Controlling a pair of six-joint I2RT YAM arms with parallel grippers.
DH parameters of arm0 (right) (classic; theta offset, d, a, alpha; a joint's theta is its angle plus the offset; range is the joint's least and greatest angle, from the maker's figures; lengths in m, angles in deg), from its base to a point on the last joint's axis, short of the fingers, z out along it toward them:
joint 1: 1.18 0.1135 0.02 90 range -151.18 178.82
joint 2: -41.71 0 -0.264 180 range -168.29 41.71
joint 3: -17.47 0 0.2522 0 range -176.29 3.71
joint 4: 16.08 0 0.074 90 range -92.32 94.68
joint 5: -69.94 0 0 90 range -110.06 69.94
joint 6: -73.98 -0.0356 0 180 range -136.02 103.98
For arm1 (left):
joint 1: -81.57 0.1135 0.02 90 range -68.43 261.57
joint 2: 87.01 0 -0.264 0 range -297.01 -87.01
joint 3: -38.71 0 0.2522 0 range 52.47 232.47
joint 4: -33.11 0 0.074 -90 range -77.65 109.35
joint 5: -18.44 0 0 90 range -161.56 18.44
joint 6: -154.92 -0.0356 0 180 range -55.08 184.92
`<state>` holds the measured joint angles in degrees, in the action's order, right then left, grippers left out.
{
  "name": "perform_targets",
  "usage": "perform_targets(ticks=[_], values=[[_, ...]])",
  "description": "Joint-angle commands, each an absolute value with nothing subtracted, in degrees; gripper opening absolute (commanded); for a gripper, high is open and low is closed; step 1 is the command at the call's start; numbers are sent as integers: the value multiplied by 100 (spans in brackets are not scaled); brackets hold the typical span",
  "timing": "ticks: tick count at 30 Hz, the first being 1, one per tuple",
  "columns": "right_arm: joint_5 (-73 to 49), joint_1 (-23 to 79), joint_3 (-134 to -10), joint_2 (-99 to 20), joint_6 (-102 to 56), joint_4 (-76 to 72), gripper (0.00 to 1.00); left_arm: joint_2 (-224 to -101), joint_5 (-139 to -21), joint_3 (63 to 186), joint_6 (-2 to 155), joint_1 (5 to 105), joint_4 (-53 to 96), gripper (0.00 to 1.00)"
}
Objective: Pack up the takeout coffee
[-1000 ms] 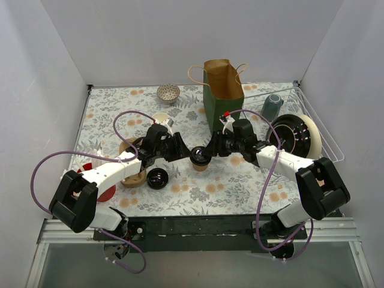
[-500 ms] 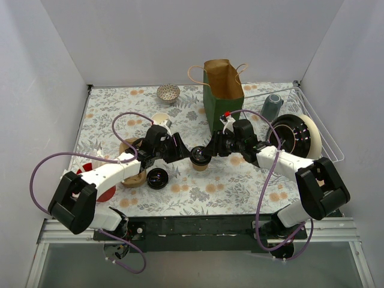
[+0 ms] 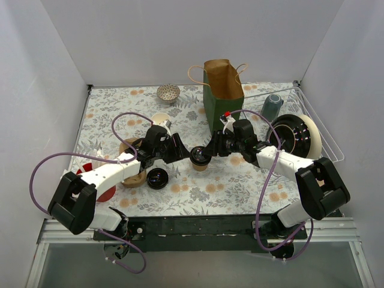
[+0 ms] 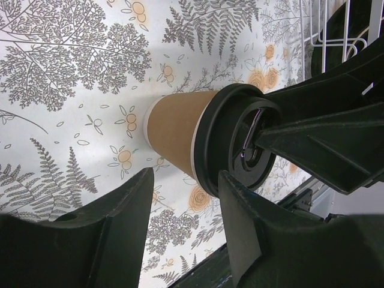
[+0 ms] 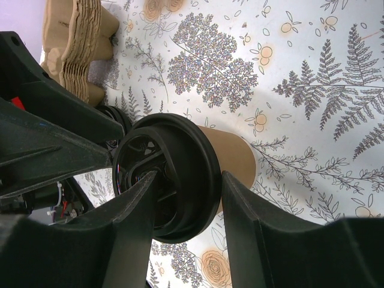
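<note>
The takeout coffee (image 3: 200, 159), a tan paper cup with a black sip lid, stands upright on the floral mat mid-table. My left gripper (image 3: 185, 153) is just left of it. In the left wrist view the left gripper (image 4: 183, 180) is open with only mat between its fingers, and one finger (image 4: 240, 204) sits against the lid's rim beside the cup (image 4: 177, 129). My right gripper (image 3: 211, 149) comes in from the right. In the right wrist view the right gripper (image 5: 189, 180) is open over the lid (image 5: 180, 150), one fingertip above the lid's middle, the other beside the rim.
An open green paper bag (image 3: 224, 90) stands upright behind the cup. A spare black lid (image 3: 156, 178) and stacked cardboard carriers (image 3: 133, 175) lie to the left. At the right are a grey-blue mug (image 3: 273, 106) and a wire rack (image 3: 324, 141) holding a plate. A patterned bowl (image 3: 168, 92) sits at the back.
The left arm has shifted very slightly. The cup and the right gripper stay where they were.
</note>
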<state>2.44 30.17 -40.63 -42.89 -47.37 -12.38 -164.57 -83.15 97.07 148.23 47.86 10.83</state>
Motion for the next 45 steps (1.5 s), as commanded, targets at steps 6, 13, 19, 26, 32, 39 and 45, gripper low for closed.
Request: perform_targets(ticks=[6, 13, 19, 26, 32, 39, 45], values=[[138, 3037, -3954, -4293, -4660, -1031, 51, -16673, -8413, 9597, 14850, 4791, 1311, 35], [130, 3037, -3655, -4390, -4687, -1180, 50, -16936, -8219, 9264, 15061, 4791, 1319, 20], [103, 3037, -3391, -4478, -4660, -1321, 50, -17217, -8017, 8991, 15150, 4791, 1276, 15], [24, 3037, -3242, -4522, -4616, -1357, 49, -17490, -7736, 8780, 15202, 4765, 1143, 12], [7, 3037, -2996, -4619, -4651, -1576, 48, -17552, -7788, 8666, 15115, 4738, 1196, 13], [-90, 3037, -2706, -4741, -4634, -1813, 46, -17657, -8043, 8385, 15035, 4694, 1486, 14], [-178, 3037, -2372, -4768, -4722, -2139, 45, -17815, -8307, 7989, 15237, 4642, 1899, 10]])
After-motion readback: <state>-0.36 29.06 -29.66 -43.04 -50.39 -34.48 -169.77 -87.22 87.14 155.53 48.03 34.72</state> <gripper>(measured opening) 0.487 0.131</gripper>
